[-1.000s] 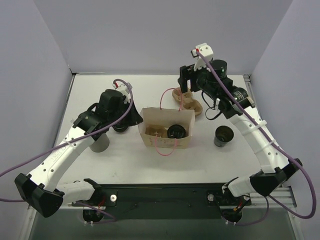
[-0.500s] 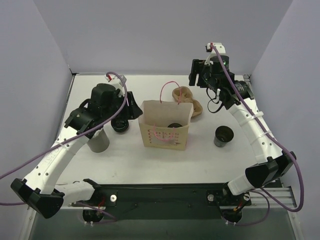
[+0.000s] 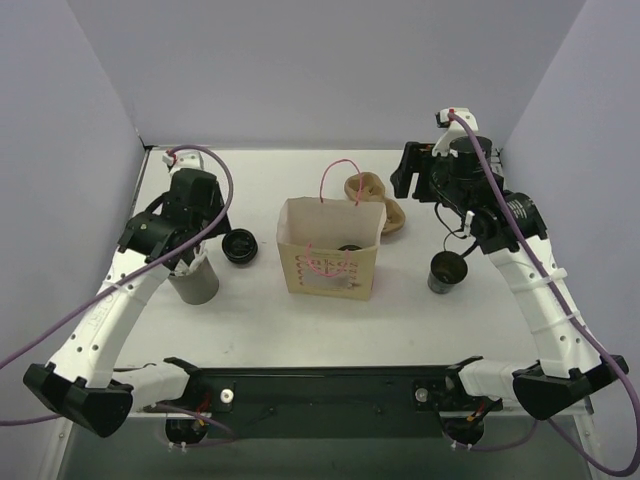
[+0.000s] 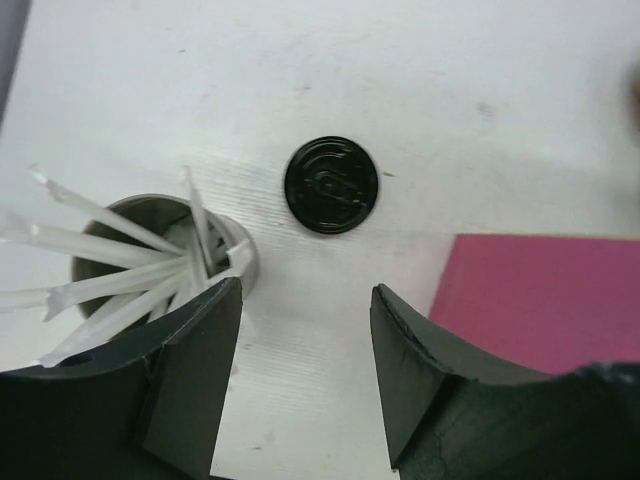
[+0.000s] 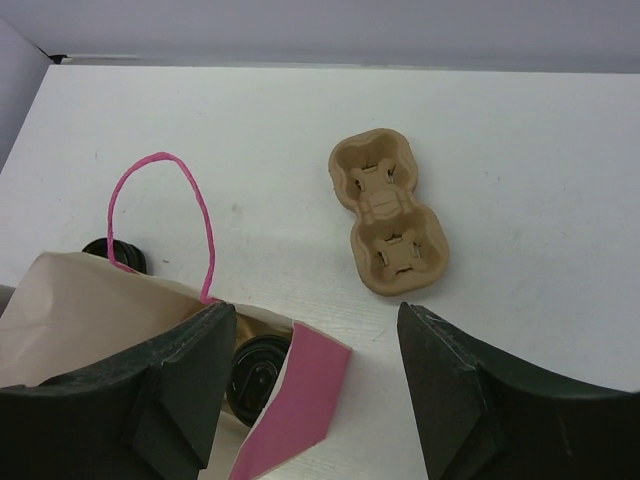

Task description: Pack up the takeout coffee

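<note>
Standing upright mid-counter (image 3: pixel 300 335), the paper bag (image 3: pixel 330 265) has the takeout coffee (image 5: pixel 255 372) inside it. In the right wrist view the black lid shows on the bag floor through the open top. Packing is judged done for this cup; the bag top is not closed.

Left gripper (image 4: pixel 305 295): jaws spread, nothing between them, above the counter left of the bag.

Right gripper (image 5: pixel 315 320): jaws spread, empty, raised to the far right of the bag.

Just left of the bag, outside it, lies a black round lid (image 4: pixel 331 185). From above it can be seen that no cup stands under it.

Apart from both grippers:
- cup of wrapped straws (image 3: pixel 196 283), at left
- pulp carrier (image 3: pixel 376 200), beyond the bag
- lidless dark cup (image 3: pixel 446 272), at right
</note>
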Robot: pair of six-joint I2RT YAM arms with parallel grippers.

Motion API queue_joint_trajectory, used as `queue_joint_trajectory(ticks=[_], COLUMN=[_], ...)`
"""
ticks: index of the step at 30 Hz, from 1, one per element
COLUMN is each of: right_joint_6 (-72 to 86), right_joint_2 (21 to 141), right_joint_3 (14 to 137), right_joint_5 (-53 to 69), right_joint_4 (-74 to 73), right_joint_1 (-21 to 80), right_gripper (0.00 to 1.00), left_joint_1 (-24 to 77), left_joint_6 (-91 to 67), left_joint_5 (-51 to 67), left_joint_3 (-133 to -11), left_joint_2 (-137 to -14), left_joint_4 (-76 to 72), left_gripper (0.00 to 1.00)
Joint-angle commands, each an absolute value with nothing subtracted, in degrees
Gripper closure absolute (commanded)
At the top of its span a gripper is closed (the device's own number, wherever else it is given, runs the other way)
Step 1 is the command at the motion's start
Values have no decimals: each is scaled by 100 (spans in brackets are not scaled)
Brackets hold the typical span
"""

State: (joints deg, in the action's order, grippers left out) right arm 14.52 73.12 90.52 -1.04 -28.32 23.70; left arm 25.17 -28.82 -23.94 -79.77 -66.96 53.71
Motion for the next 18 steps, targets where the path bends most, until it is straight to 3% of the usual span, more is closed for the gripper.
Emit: queue_joint_trajectory(ticks=[1,18], right_joint_6=[1398,1389], right_joint_2=[7032,6864], right_joint_3=[8903,8807], right_joint_5=[158,492], right_joint_4=[-2927,-3103], right_joint_1=[2391,2417], right_gripper=[34,34], left_joint_1=[2356,1723], left_joint_6=[-2813,-2610], left_joint_5=[-3541,-4017], left_joint_3=[-8016,-7875], left_joint_2=[-6978,-7971], left_joint_4=[5696,5080], left_gripper=[37,46])
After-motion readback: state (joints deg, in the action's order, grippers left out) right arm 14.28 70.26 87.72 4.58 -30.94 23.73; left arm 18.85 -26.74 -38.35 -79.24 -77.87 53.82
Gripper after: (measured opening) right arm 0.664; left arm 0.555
